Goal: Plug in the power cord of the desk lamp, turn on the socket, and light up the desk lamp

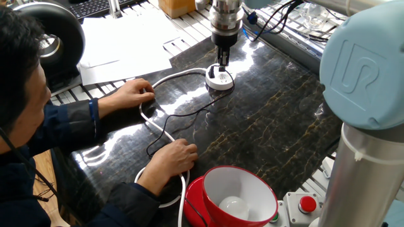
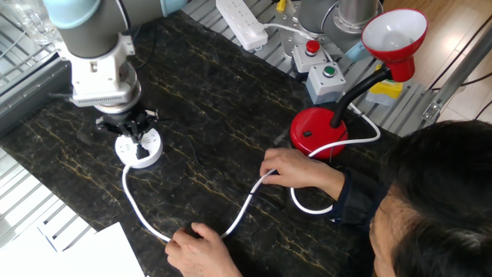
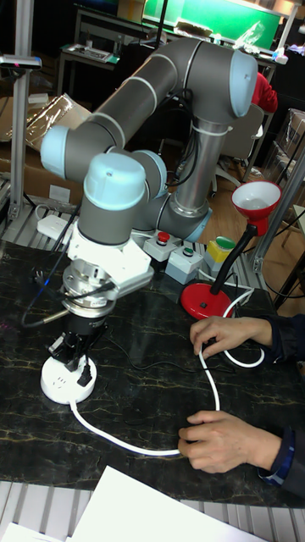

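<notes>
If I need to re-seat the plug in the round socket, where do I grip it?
Grip the black plug by its upright body, coming straight down from above: it stands on top of the socket, and the gripper already hangs just beside it.

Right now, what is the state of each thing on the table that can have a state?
desk lamp: upright, bulb unlit.
power cord: lies slack on the table, plug sits in the socket.
socket: flat on the table; on or off cannot be told.
tool: just above the socket, beside the plug; shut.
</notes>
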`<action>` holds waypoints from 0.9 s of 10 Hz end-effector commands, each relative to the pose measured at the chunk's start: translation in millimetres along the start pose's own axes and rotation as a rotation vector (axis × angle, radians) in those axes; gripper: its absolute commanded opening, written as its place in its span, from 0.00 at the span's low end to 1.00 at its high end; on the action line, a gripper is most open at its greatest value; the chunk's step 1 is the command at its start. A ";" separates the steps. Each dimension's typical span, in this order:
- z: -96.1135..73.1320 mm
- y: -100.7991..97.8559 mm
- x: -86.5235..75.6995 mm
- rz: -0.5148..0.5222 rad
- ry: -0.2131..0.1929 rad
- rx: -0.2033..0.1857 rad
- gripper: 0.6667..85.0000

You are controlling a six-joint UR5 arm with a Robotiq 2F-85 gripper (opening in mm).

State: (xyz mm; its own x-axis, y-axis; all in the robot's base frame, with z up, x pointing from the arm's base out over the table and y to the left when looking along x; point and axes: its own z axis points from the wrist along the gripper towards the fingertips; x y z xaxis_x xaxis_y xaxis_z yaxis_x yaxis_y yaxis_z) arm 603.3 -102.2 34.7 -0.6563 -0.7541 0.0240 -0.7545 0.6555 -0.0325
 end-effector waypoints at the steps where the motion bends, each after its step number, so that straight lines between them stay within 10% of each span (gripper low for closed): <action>1: 10.3 2.6 -0.2 -0.005 -0.001 0.007 0.00; 9: -2.3 5.9 2.5 -0.005 0.044 0.028 0.00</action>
State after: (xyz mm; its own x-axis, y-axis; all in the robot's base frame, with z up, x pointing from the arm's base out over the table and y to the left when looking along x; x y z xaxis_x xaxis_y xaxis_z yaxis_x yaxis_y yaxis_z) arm 599.7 -105.0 24.4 -0.6431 -0.7636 0.0579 -0.7657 0.6401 -0.0635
